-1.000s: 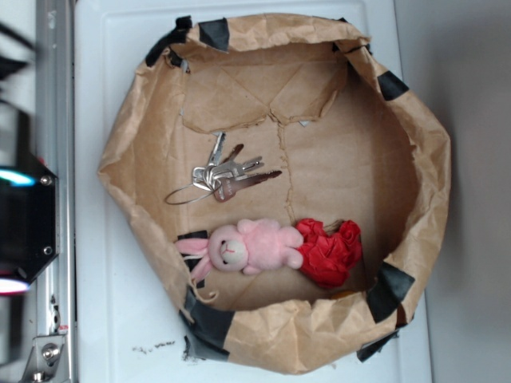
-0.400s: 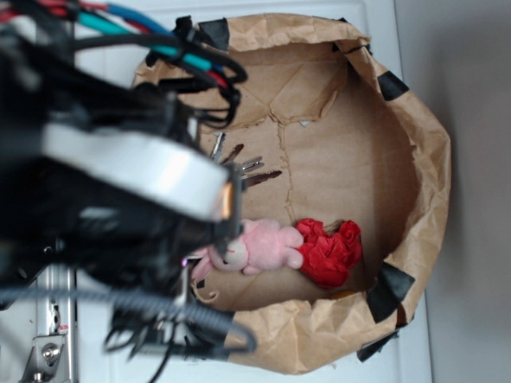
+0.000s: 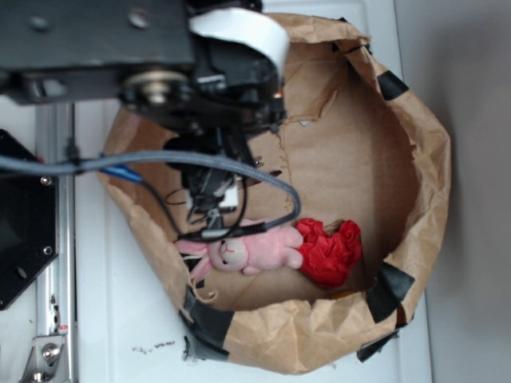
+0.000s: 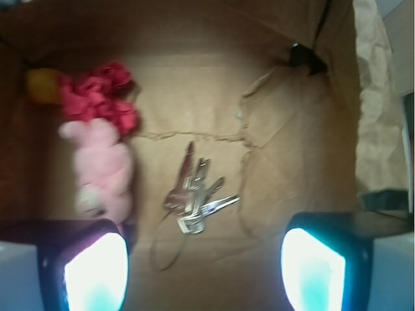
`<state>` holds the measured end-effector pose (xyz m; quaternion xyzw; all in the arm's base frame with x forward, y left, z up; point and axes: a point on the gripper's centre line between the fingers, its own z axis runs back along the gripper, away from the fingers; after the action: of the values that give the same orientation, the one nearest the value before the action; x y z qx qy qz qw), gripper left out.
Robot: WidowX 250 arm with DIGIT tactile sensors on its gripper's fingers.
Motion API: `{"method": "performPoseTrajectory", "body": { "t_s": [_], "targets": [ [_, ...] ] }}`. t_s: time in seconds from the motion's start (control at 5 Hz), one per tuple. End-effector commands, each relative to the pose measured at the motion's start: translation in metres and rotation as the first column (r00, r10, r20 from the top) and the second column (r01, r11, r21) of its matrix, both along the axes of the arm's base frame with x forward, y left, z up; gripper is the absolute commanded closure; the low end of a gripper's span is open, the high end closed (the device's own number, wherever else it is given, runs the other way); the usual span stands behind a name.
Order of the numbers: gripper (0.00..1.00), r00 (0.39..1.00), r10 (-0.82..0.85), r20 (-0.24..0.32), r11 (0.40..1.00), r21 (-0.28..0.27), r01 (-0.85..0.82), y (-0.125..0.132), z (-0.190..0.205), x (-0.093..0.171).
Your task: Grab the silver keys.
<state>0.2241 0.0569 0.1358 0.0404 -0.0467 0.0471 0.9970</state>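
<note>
Hovering above the brown paper-lined cardboard box, the black robot gripper shows its jaws spread wide at the wrist view's lower corners, framing the target. The shiny silver metal keys on a thin wire ring lie flat at centre frame, apart from the pink plush bunny and red crumpled fabric, leaving room for a straight descent.

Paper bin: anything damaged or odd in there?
Yes. The brown paper bin has a torn floor: ragged rips run just above the keys, and its crumpled rim is patched with black tape. The bunny and red cloth look undamaged.
</note>
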Motion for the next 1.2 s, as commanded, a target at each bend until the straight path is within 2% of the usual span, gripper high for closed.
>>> {"method": "performPoseTrajectory", "body": {
  "t_s": [0.0,0.2,0.4,0.6,0.8,1.0],
  "targets": [
    [0.0,0.999,0.03,0.027,0.999,0.011,-0.031,0.009,0.007,-0.001],
    [0.0,0.999,0.03,0.027,0.999,0.011,-0.031,0.009,0.007,-0.001],
    [0.0,0.998,-0.058,0.029,0.998,0.019,0.058,-0.002,-0.043,0.0],
    [0.0,0.997,-0.077,0.023,0.996,0.055,0.076,-0.003,-0.059,-0.005],
    [0.0,0.996,-0.079,0.031,0.995,0.067,0.077,-0.004,-0.063,-0.008],
    [0.0,0.998,-0.063,0.018,0.997,0.05,0.062,0.001,-0.059,-0.002]
  ]
}}
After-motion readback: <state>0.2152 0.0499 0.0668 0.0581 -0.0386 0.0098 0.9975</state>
